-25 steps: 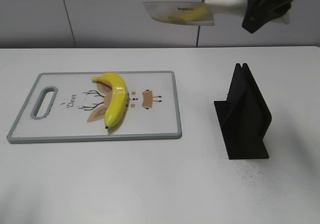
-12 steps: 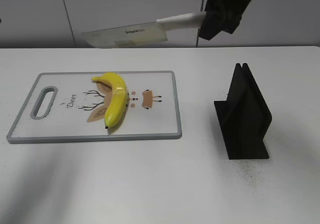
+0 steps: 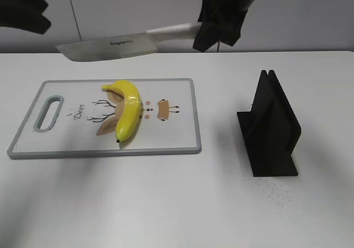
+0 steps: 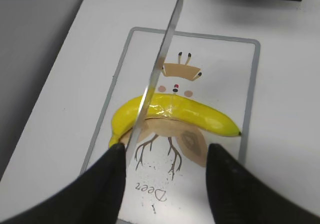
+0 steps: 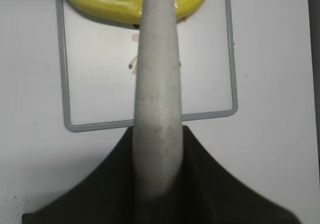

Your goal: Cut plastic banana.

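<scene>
A yellow plastic banana [image 3: 128, 108] lies on the white cutting board [image 3: 177, 140] with a grey rim and a deer drawing. It also shows in the left wrist view [image 4: 190, 113] and the right wrist view [image 5: 110, 3]. My right gripper [image 3: 217, 24] is shut on the white handle [image 5: 156, 109] of a knife [image 3: 108, 46], whose blade hangs in the air above the board's far edge. My left gripper [image 4: 162, 176] is open and empty, above the board's left part; in the exterior view it shows at the top left [image 3: 22, 7].
A black knife stand [image 3: 270, 127] stands on the white table to the right of the board. The board has a handle slot [image 3: 48, 113] at its left end. A grey wall runs behind the table.
My right gripper has carried the knife leftward and lower, from above the stand to over the board's far edge. My left arm has come into view at the top left.
</scene>
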